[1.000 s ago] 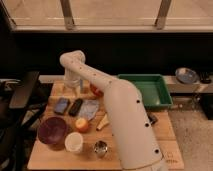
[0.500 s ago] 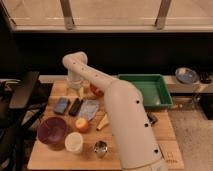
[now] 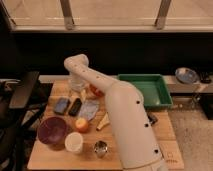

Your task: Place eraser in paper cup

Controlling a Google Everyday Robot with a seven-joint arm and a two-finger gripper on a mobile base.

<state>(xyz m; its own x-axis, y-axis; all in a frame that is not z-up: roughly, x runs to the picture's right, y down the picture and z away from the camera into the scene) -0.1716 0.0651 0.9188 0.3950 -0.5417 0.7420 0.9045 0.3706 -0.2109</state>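
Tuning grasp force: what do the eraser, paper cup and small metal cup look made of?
Black eraser: matte, no shine, likely rubber or foam. Cream paper cup: dull surface, looks like paper. Small metal cup: bright glints, probably steel. The hand hangs just beyond the eraser.

I have one camera view. It looks from high above the near edge of the surface, facing forward and steeply down across it toward the dark wall and the window frame beyond. The arm enters at the lower right, close to the lens, and covers part of the surface. The pincer hangs over the far left part, at middle distance. The whole surface is in frame.
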